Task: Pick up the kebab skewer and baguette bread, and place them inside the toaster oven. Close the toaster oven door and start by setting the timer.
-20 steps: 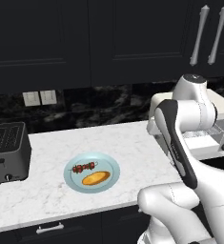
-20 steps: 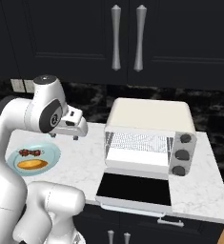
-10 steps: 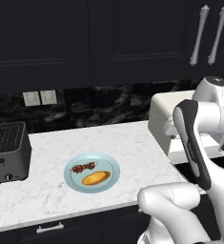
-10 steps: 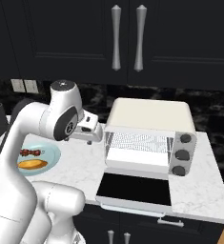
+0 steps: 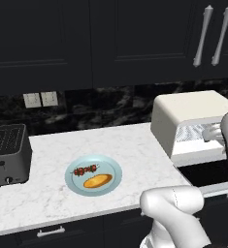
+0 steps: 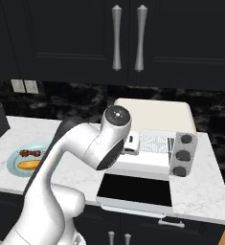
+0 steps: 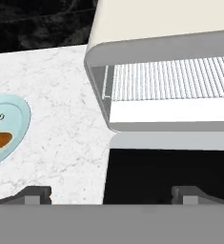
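The hand [image 7: 111, 193] hangs wide open and empty above the dark glass toaster oven door [image 6: 137, 189], folded down flat. The red-brown kebab skewer [image 5: 85, 170] and golden baguette bread [image 5: 97, 181] lie on the pale blue plate [image 5: 113, 170] on the marble counter [image 5: 105, 145], left of the cream toaster oven [image 5: 183, 114].

No readable text, labels, brands or nos. anywhere: oven, toaster, cabinets, worktop all unmarked.

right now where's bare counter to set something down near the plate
Bare marble lies between the plate and the toaster oven, and behind the plate toward the backsplash. The strip between the slot toaster and the plate is narrower. The lowered toaster oven door covers the counter in front of the oven.
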Motion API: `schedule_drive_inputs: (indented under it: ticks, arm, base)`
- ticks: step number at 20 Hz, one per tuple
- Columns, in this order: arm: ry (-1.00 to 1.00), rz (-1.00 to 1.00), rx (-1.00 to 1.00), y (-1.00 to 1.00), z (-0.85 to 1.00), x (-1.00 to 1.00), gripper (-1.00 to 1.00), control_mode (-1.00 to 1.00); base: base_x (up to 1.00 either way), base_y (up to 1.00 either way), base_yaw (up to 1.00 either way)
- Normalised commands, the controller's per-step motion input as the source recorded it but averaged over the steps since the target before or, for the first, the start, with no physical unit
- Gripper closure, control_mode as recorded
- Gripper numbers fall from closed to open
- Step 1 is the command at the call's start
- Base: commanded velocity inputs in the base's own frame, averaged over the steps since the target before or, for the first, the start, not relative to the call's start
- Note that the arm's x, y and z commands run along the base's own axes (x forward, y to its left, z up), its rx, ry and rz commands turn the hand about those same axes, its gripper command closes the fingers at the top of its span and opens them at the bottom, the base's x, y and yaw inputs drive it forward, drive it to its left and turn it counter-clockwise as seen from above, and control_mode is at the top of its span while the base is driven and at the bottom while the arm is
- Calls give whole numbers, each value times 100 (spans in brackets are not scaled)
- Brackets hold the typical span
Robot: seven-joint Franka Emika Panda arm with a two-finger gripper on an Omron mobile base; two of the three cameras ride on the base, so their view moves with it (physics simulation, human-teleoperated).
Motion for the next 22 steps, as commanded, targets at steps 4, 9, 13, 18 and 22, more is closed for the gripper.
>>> schedule_drive_inputs:
  ticks: [4,9,13,18,22]
  arm:
    - [-27,12,1,-62,-41,25,-100,-100]
    - [-18,5,1,-51,-32,29,-100,-100]
    - [-3,0,2,-37,-5,33,-100,-100]
    - [0,0,2,-33,-4,37,-100,-100]
    - [-10,0,1,0,-9,42,-100,-100]
  base:
    - [0,0,0]
    - [0,0,0]
    - [0,0,0]
    - [0,0,0]
    - [0,0,0]
